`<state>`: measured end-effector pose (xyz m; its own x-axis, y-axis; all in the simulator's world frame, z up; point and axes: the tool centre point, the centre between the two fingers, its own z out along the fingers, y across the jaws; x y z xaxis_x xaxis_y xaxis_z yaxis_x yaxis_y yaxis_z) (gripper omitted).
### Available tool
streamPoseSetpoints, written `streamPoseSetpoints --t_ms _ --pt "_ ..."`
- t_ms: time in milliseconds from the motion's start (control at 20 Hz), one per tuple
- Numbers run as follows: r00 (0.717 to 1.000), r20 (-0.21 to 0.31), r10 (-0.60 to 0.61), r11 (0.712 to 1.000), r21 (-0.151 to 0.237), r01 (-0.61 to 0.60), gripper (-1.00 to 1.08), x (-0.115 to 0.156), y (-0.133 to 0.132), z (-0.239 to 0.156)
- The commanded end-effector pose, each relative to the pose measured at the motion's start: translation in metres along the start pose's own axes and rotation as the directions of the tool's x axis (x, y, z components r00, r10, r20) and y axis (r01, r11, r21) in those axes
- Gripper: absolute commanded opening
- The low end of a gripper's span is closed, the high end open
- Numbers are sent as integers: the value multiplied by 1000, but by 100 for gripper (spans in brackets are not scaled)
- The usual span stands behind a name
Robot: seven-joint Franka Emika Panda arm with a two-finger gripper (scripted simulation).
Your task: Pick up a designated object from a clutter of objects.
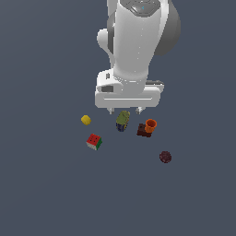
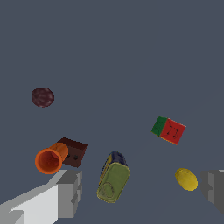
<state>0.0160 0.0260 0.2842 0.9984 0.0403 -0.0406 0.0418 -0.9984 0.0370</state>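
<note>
Off by itself, the maroon ball (image 1: 165, 157) (image 2: 42, 97) rests on the table (image 1: 46, 184), well apart from the other items and at the exterior view's right. Nearest it lies the orange cup (image 1: 150, 125) (image 2: 50, 159) against its brown block (image 1: 143, 131) (image 2: 74, 151), then the olive-green can (image 1: 122, 120) (image 2: 113, 178), red-green-white cube (image 1: 94, 141) (image 2: 169, 130) and yellow piece (image 1: 85, 120) (image 2: 186, 179). The end effector (image 1: 125, 110) hangs above the can, fingers (image 2: 70, 192) spread wide, holding nothing.

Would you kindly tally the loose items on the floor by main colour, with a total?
Yellow: 1, the yellow piece
Red: 1, the cube
Olive-green: 1, the can
Orange: 1, the cup
Brown: 1, the block
Maroon: 1, the ball
Total: 6
</note>
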Motion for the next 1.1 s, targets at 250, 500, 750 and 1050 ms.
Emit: streamPoseSetpoints --t_ms 250,500,750,1050 --pt "999 -11 -31 1000 -7 31 100 33 -43 37" --pt "998 -21 -58 998 -6 58 100 57 -86 76" --pt "996 -31 -84 996 2 84 100 74 -132 118" --pt "994 -39 -105 994 17 106 100 83 -176 160"
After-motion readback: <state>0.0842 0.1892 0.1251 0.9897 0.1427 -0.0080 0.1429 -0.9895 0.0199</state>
